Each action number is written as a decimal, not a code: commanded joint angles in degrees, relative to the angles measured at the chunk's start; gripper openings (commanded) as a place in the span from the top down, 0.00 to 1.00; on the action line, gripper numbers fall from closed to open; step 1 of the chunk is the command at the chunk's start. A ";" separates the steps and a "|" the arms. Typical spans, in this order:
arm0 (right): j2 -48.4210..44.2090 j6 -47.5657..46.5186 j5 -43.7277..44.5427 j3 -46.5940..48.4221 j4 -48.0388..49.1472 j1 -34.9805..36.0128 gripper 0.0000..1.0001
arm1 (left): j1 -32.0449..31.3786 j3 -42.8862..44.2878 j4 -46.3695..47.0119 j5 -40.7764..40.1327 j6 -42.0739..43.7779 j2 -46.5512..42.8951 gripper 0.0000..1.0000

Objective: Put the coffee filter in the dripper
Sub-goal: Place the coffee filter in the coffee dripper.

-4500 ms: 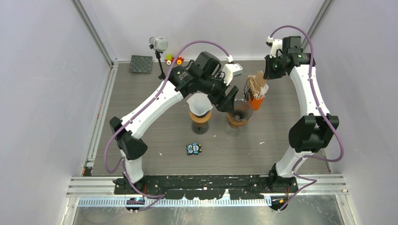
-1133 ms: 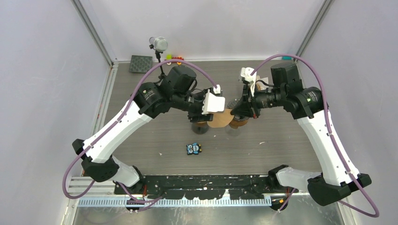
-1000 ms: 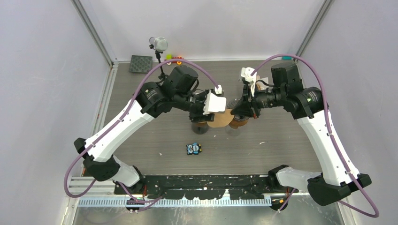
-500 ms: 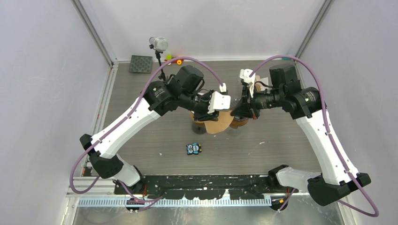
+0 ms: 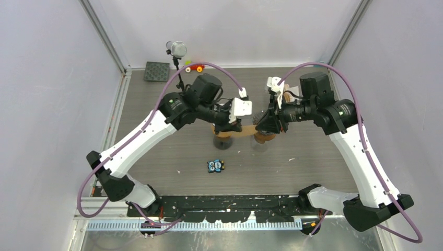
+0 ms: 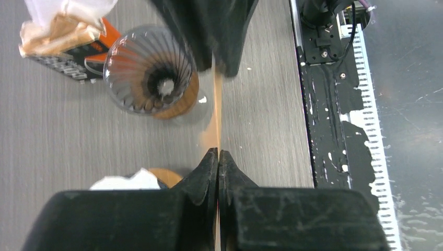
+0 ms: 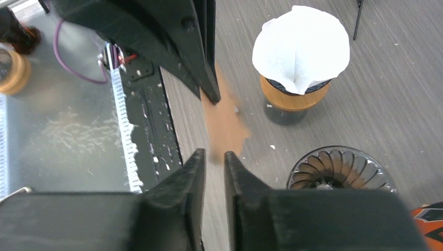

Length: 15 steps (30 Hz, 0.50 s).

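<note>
Toward the near edge of the surface (image 5: pixel 303 167), a small owl toy (image 5: pixel 215 166) is seen. Above the middle of the surface, the brown filter (image 7: pixel 225 123) is held in the air, not yet in any dripper. The left pincer (image 6: pixel 218 154), parted a second ago, is now clenched on one edge of it. The right pincer (image 7: pixel 214 155), clamped until now, is seen with a narrow gap between its fingers, so the filter appears to be released on that side. A handover to the left arm is judged to be under way. Just beyond, the empty glass dripper (image 7: pixel 339 170) is found, with a second dripper (image 7: pixel 294 99) carrying a white filter (image 7: pixel 300 47) to its left. An orange box (image 6: pixel 99 46) is set further back.
</note>
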 commanded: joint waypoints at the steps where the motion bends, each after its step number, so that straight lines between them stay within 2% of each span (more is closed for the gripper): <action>1: -2.67 3.17 -0.16 0.90 5.39 0.13 0.64 | 5.60 -4.49 7.46 6.10 -7.56 -7.88 1.00; 3: -2.79 3.88 -0.50 1.68 5.99 0.16 0.57 | 7.70 -7.92 11.36 9.41 -11.09 -10.96 1.00; 6: -2.95 5.01 -0.79 3.19 7.24 0.09 0.53 | 9.86 -10.39 15.30 13.56 -15.97 -14.48 1.00; 11: -3.33 6.14 -2.41 4.51 9.34 0.16 0.52 | 13.73 -14.11 22.42 22.19 -26.52 -18.75 1.00; 15: -2.98 6.49 -7.17 2.57 10.74 0.13 0.53 | 15.84 -17.64 32.03 28.29 -39.87 -20.43 1.00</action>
